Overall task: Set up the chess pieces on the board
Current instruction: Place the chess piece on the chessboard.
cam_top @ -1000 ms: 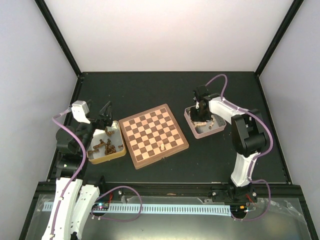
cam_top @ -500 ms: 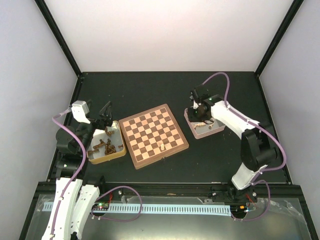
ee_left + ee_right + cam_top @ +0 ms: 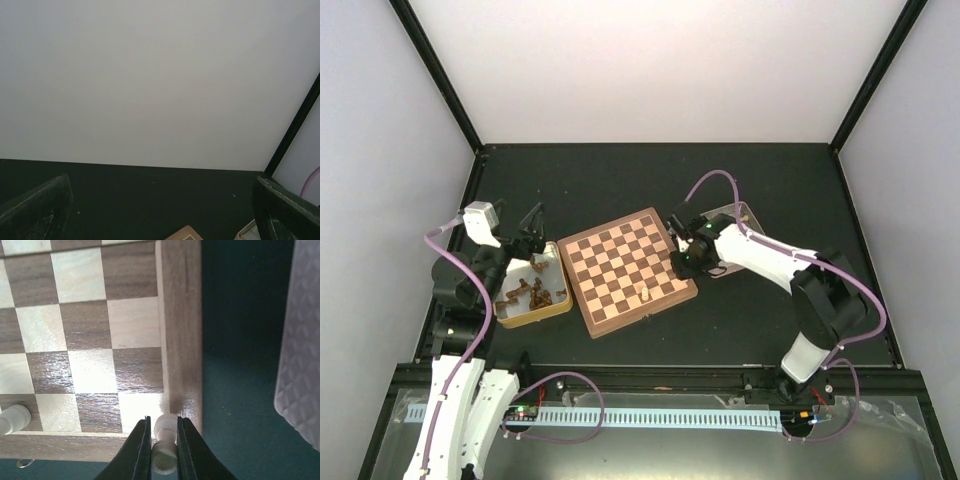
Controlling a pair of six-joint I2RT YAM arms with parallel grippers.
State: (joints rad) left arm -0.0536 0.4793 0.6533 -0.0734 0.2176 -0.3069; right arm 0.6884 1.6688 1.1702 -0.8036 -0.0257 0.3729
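Note:
The board (image 3: 625, 268) lies at the table's middle, turned a little, with one pale chess piece (image 3: 644, 294) standing near its near edge. My right gripper (image 3: 683, 262) hovers over the board's right corner. In the right wrist view that gripper (image 3: 164, 428) is shut on a pale chess piece (image 3: 165, 432), held above the board's rim (image 3: 181, 340) beside a corner square. A second pale piece (image 3: 13, 418) stands at the left. My left gripper (image 3: 532, 228) is open and holds nothing, its fingers (image 3: 37, 207) wide apart.
A tan tray (image 3: 508, 318) with several dark brown chessmen (image 3: 532, 293) sits left of the board, under my left gripper. A pale tray (image 3: 741, 213) lies right of the board, mostly behind my right arm; its wall (image 3: 300, 340) shows at the right.
My right arm has swung left from the pale tray to the board's right corner, with the pale piece in its jaws. The left arm has not moved.

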